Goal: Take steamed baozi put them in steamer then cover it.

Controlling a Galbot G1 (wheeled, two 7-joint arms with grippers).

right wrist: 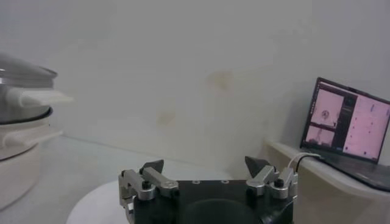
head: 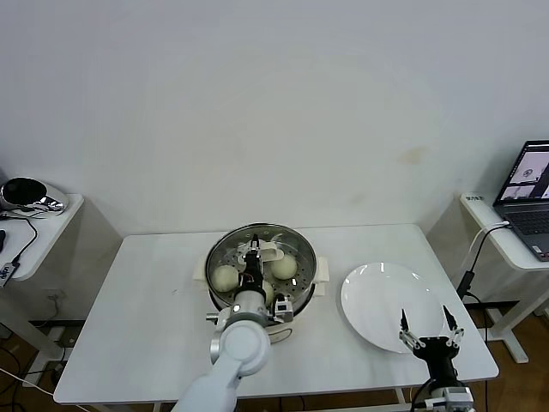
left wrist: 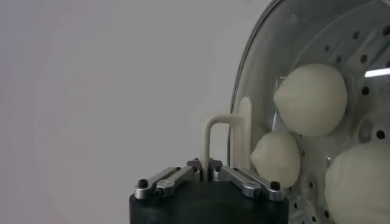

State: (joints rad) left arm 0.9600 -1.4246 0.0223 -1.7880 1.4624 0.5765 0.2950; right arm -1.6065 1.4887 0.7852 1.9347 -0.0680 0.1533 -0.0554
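The steamer (head: 216,254) stands mid-table, with three baozi (head: 226,277) showing inside through the glass. The clear cover (head: 292,245) lies over the pot's mouth; I cannot tell whether it rests on the rim. My left gripper (head: 254,257) is shut on the cover's cream handle (left wrist: 210,131); its jaws (left wrist: 206,173) pinch the handle's thin bar. In the left wrist view the baozi (left wrist: 311,97) sit on the perforated tray beneath the cover's glass (left wrist: 286,36). My right gripper (head: 427,333) hangs open and empty over the near edge of the plate; it is also in its own wrist view (right wrist: 206,163).
A flat white plate (head: 377,296) lies right of the steamer. A laptop (head: 525,197) stands on a side table at the right, also in the right wrist view (right wrist: 350,125). A shiny object (head: 26,193) sits on a left side table. The steamer (right wrist: 18,115) shows in the right wrist view.
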